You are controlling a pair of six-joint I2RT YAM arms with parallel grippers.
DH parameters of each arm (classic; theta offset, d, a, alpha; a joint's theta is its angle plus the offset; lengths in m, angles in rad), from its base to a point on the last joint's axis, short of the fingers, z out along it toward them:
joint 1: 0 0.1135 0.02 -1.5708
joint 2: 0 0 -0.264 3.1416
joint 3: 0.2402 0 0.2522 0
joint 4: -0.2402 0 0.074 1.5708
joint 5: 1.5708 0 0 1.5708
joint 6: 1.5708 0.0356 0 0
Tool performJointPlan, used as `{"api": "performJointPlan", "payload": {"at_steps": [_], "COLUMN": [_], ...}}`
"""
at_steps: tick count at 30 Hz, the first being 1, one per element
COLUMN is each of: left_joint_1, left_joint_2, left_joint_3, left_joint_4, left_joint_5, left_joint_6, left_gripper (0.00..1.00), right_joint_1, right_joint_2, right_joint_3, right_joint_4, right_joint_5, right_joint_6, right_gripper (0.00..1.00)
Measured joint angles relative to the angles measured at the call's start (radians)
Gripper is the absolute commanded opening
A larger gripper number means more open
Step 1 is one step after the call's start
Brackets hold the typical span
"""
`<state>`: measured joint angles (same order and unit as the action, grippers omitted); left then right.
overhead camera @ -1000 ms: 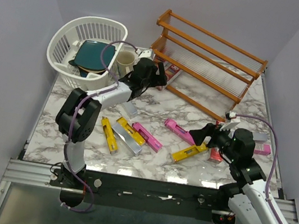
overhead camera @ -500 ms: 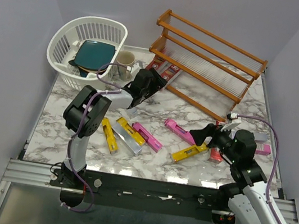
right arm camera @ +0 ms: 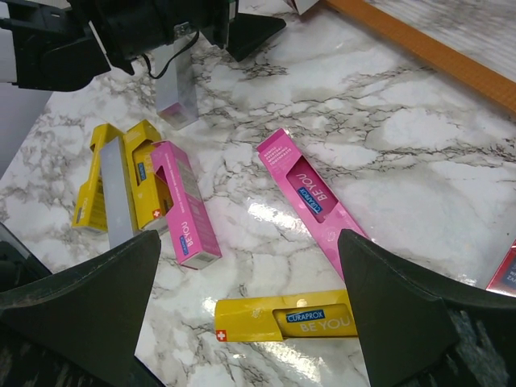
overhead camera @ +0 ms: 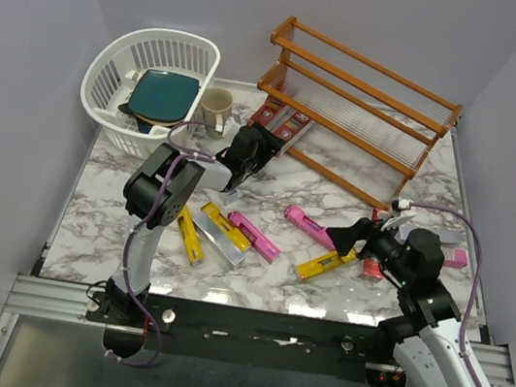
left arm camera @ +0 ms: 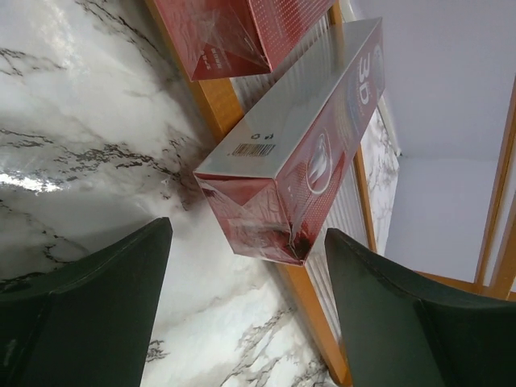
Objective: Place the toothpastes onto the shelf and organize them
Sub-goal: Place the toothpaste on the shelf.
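The wooden shelf [overhead camera: 361, 102] stands at the back right. Two red cartons [overhead camera: 284, 119] lie at its lower left end. In the left wrist view the nearer red and silver carton [left arm camera: 298, 161] rests on the bottom rail [left arm camera: 310, 318], with a second one [left arm camera: 234, 32] beyond it. My left gripper [overhead camera: 254, 146] [left arm camera: 250, 306] is open and empty just short of the carton. My right gripper [overhead camera: 354, 236] [right arm camera: 250, 238] is open above a yellow carton [right arm camera: 282, 318] [overhead camera: 325, 263]. Pink cartons [right arm camera: 310, 189] [right arm camera: 185, 201] lie beside it.
Yellow, silver and pink cartons [overhead camera: 222, 232] lie in the middle front, a red one [overhead camera: 374, 268] and a pink one [overhead camera: 454, 256] by my right arm. A white basket [overhead camera: 153, 79] with a teal plate and a beige mug [overhead camera: 217, 109] stand at the back left.
My left gripper has moved down at the shelf's left end, with its elbow folding in. The right gripper has stayed in place.
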<state>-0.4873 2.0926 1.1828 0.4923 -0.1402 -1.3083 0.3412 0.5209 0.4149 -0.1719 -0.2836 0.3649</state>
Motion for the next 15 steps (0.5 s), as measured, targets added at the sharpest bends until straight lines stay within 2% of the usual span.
{"api": "performJointPlan", "payload": {"at_steps": [5,6,15], "left_joint_1": [0.002,0.002,0.009], "left_joint_2": [0.013,0.017,0.070], "left_joint_3": [-0.012,-0.012,-0.012], "left_joint_4": [0.080,0.095,0.212], "left_joint_5": [-0.002,-0.002,-0.010], "left_joint_6": [-0.022,-0.025,-0.048], "left_gripper": [0.81,0.77,0.67], "right_joint_1": [0.000,0.000,0.000], "right_joint_2": [0.002,0.002,0.003], "right_joint_3": [-0.006,-0.008,-0.013], "right_joint_4": [0.010,0.014,0.023], "right_joint_5": [-0.023,-0.025,-0.040], "right_joint_6": [0.000,0.000,0.000], "right_gripper": [1.00,1.00,1.00]}}
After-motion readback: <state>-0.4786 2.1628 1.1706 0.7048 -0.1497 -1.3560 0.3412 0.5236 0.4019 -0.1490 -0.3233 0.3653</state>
